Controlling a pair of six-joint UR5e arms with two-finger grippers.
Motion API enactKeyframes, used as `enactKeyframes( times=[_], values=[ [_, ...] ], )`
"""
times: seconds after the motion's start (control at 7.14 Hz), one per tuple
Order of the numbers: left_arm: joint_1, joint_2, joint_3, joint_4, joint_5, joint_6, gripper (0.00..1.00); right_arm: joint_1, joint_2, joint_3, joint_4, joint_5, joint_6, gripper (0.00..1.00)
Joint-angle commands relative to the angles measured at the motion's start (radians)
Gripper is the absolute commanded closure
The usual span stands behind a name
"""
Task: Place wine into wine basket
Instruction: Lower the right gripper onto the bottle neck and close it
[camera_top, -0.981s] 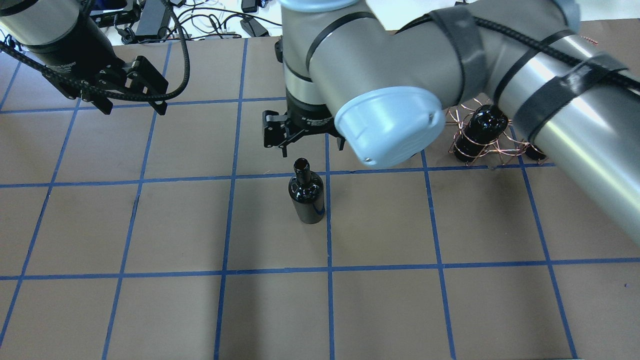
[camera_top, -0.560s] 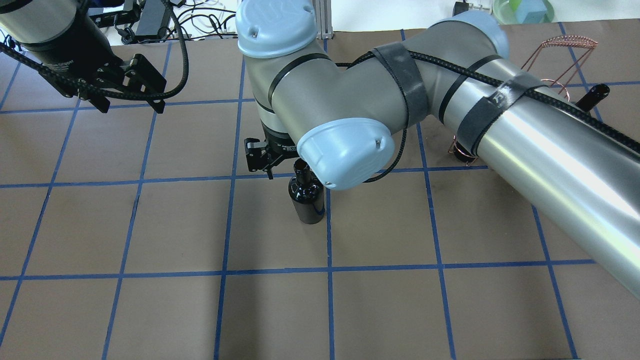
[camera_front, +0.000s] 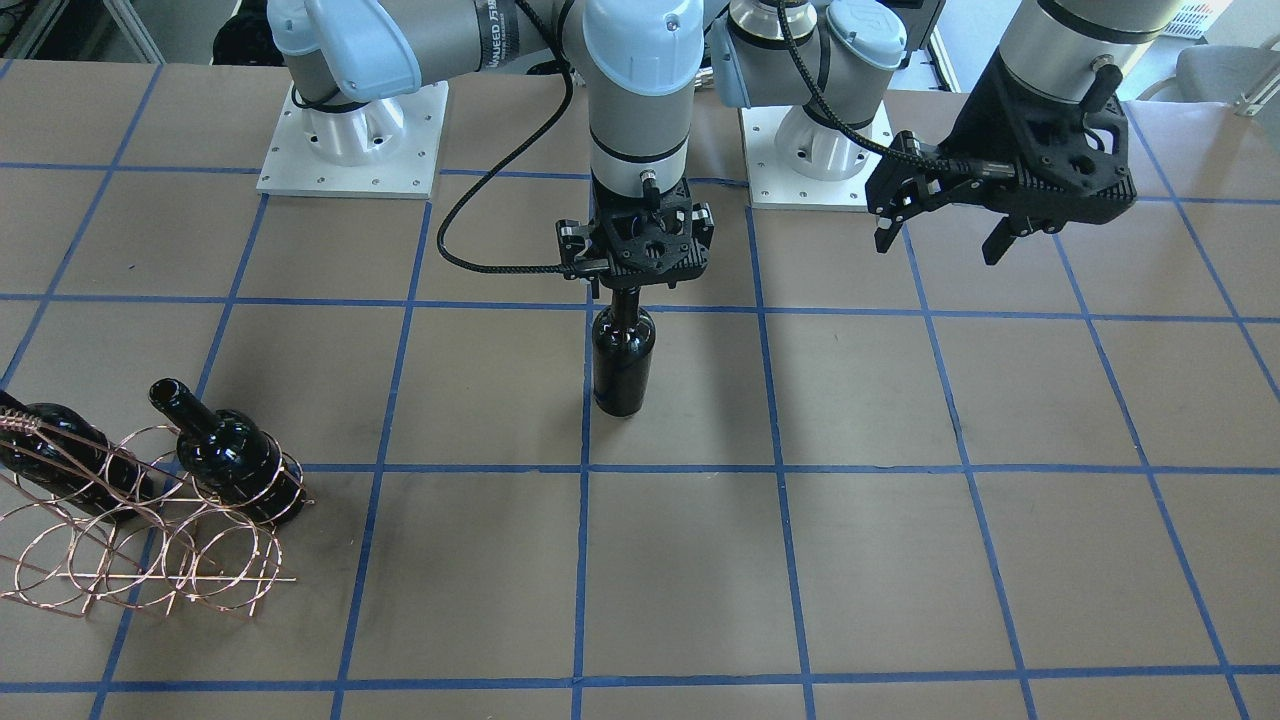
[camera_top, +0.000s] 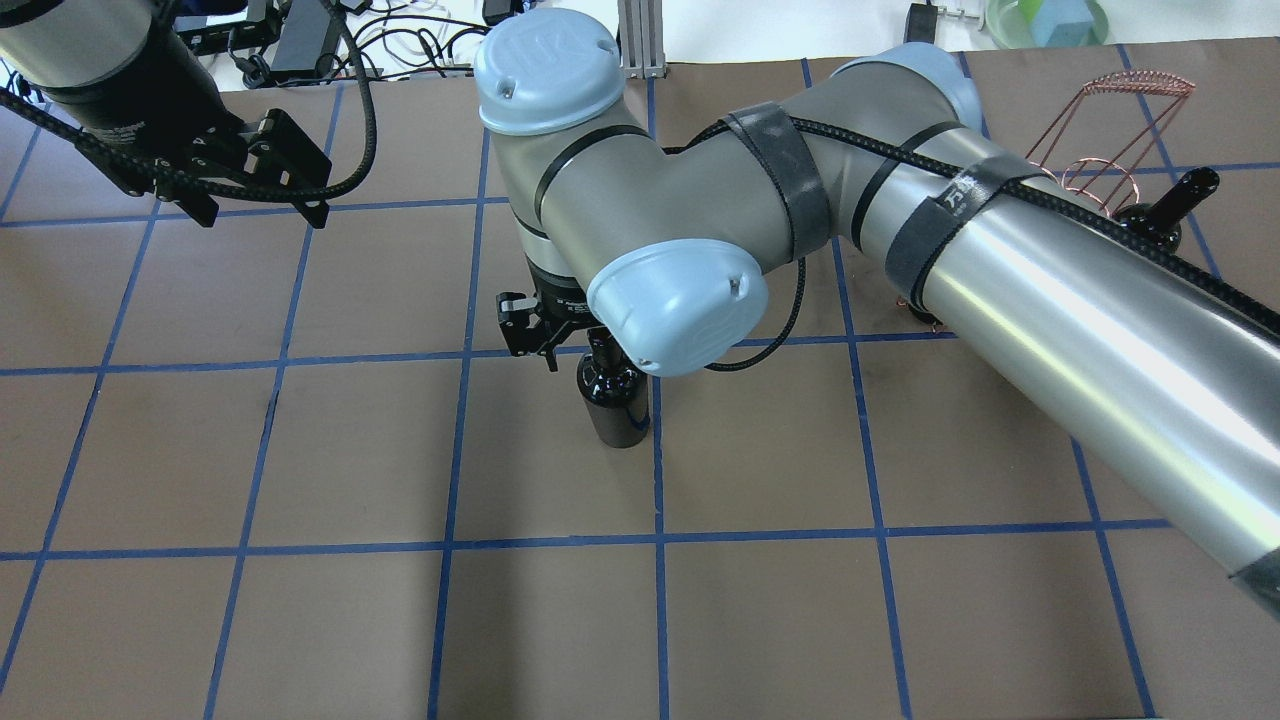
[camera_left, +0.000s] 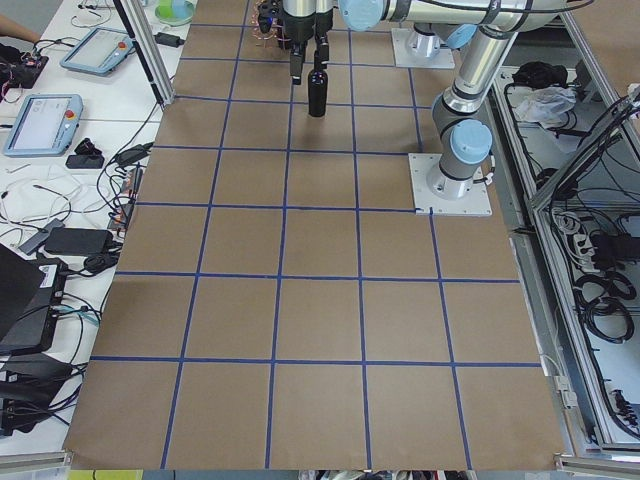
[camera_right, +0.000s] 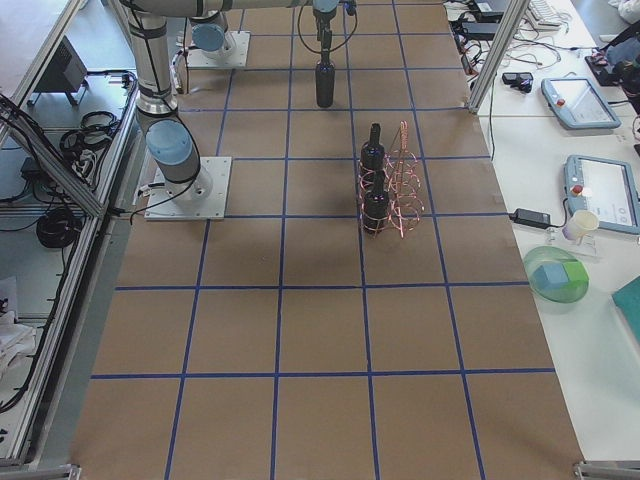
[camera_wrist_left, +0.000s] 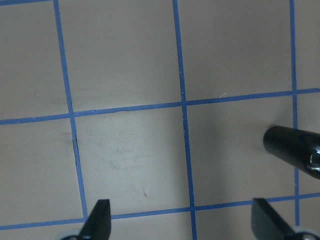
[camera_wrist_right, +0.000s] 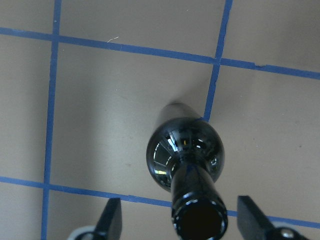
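Blue tape lines (camera_top: 660, 545) grid the brown table (camera_top: 350, 620); a green bowl (camera_right: 556, 297) holds a block (camera_right: 557, 275).

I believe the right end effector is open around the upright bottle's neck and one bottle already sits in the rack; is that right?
Not quite: two bottles already sit in the rack, as the front-facing view shows. The right end effector is indeed open around the upright bottle's neck.

Your wine (camera_front: 623, 360), glossy near-black, stands upright with its mouth between the spread fingers of the right gripper (camera_wrist_right: 181, 220). The wine basket (camera_front: 180, 578), copper wire loops holding two tilted bottles (camera_front: 235, 455), lies well off to that gripper's right
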Motion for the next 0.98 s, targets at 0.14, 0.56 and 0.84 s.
enactKeyframes(
  times=[0.14,0.56,0.84],
  values=[
    [0.000,0.002,-0.004,0.001,0.000,0.001,0.00,0.000,0.001,0.021,0.000,0.000,0.004,0.30],
    [0.000,0.005,-0.005,0.001,0.000,0.001,0.00,-0.002,-0.001,0.021,-0.007,0.001,0.001,0.60],
    [-0.002,0.006,-0.004,0.001,0.000,0.001,0.00,-0.002,0.001,0.021,-0.007,0.001,0.000,0.97]
  ],
)
